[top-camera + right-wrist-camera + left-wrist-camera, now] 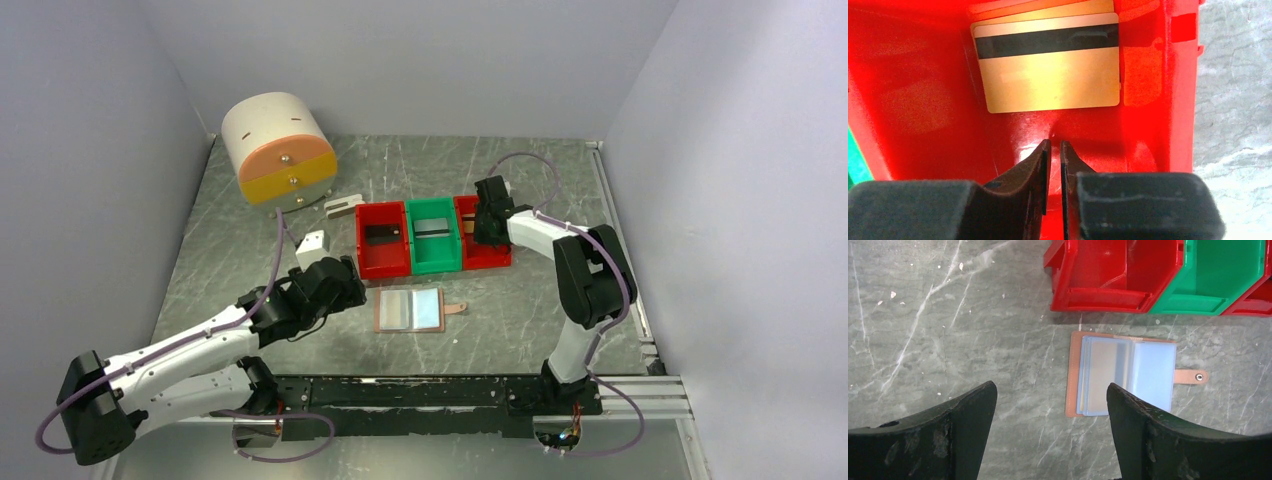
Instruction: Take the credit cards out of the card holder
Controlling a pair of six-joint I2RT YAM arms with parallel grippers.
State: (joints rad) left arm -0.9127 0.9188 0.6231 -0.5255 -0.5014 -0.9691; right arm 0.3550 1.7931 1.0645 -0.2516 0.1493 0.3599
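The tan card holder [410, 311] lies open on the table, pale blue pockets up, strap tab to the right; in the left wrist view [1074, 375] a greyish card [1108, 375] shows inside a pocket. My left gripper [352, 284] is open and empty, just left of the holder [1050, 388]. My right gripper [487, 226] is inside the right red bin [908, 100], fingers almost together with nothing between them [1054, 143]. A gold card [1048, 75] with a black stripe lies in that bin on a yellow-orange card [1048, 9]. A black card [381, 234] lies in the left red bin, a grey one [432, 229] in the green bin.
The red bin [383, 262], the green bin [436, 258] and another red bin [490, 258] stand in a row behind the holder. A white, orange and yellow drum [278, 150] stands at the back left. A small grey-white block [310, 247] and a pale piece [343, 206] lie near it.
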